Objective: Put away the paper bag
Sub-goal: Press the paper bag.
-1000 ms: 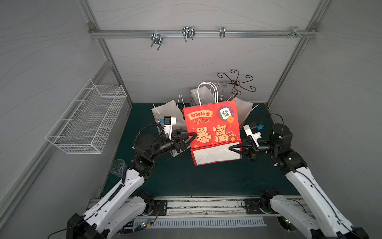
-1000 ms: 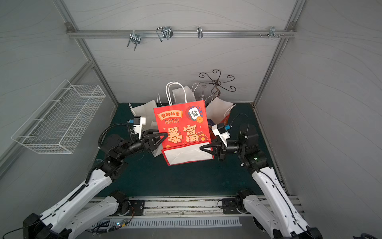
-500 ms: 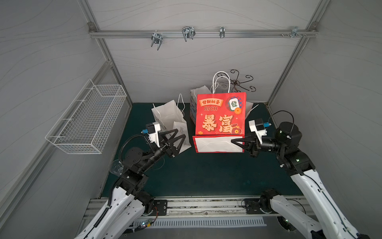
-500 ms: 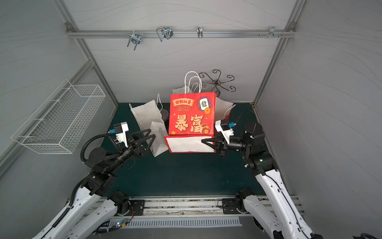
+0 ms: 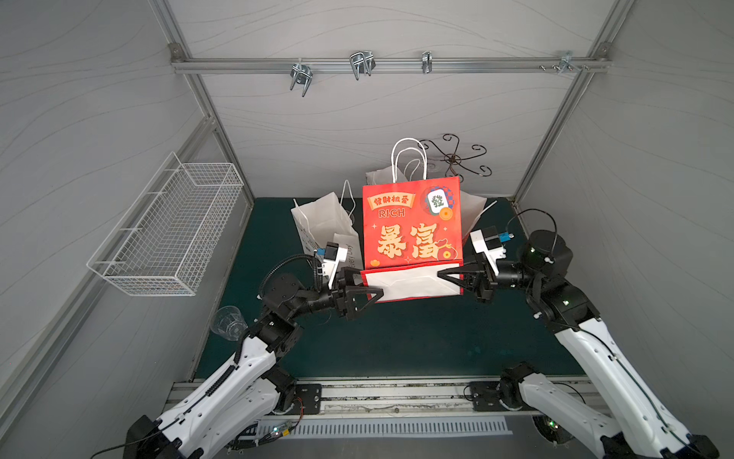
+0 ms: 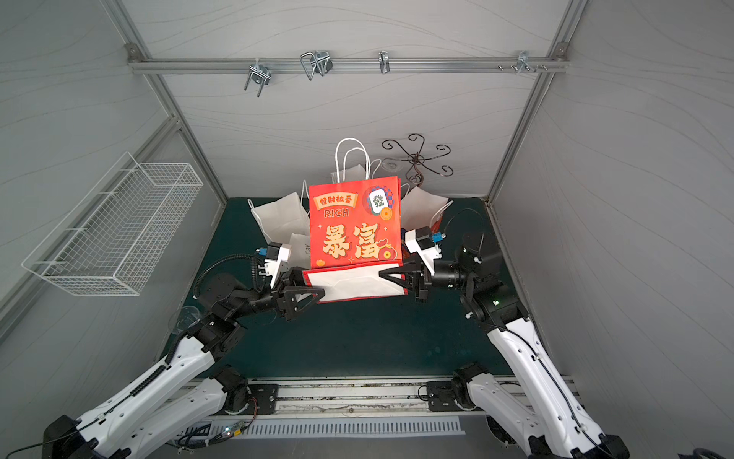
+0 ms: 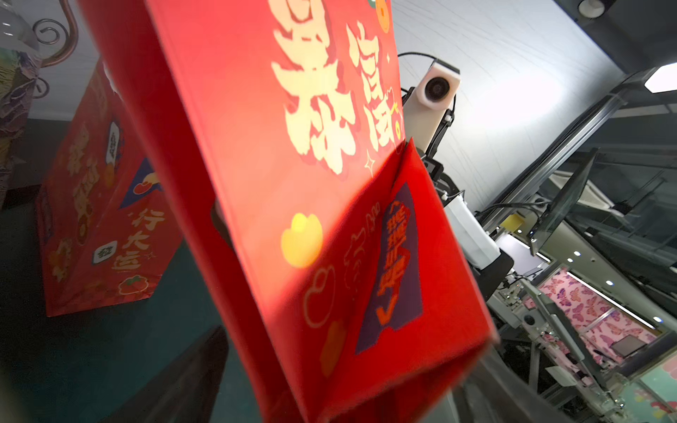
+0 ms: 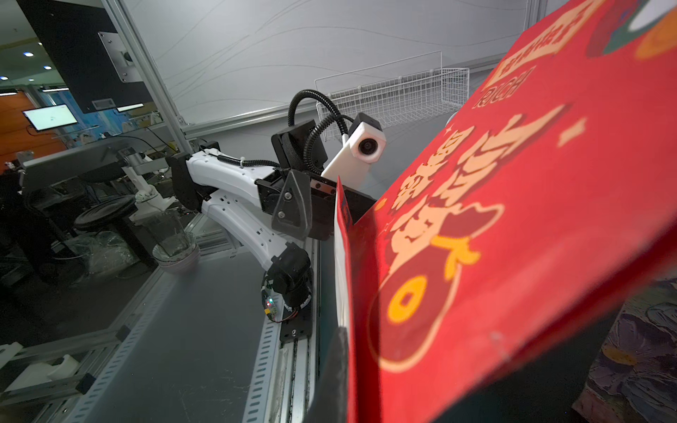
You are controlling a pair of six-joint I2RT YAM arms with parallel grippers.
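Observation:
The red paper bag (image 5: 411, 226) (image 6: 353, 222), printed with gold characters and fitted with white handles, hangs upright above the green floor in both top views. My right gripper (image 5: 441, 275) (image 6: 381, 273) is shut on the paper bag's lower right corner, and in the right wrist view one dark finger (image 8: 331, 366) presses against the red paper (image 8: 513, 219). At the lower left corner my left gripper (image 5: 367, 284) (image 6: 311, 284) is open, its jaws wide on either side of that corner. The bag (image 7: 293, 146) fills the left wrist view between the jaws.
A white wire basket (image 5: 167, 234) hangs on the left wall. Metal hooks (image 5: 359, 63) sit on the top rail and an ornate hook (image 5: 452, 159) is on the back wall. White paper bags (image 5: 321, 222) and another red bag (image 7: 102, 219) stand behind. A glass cup (image 5: 228, 322) stands at the left.
My left gripper opened, drew back to the left, then came in again at the bag's lower left corner. The right gripper carried the bag rightward and set it more upright.

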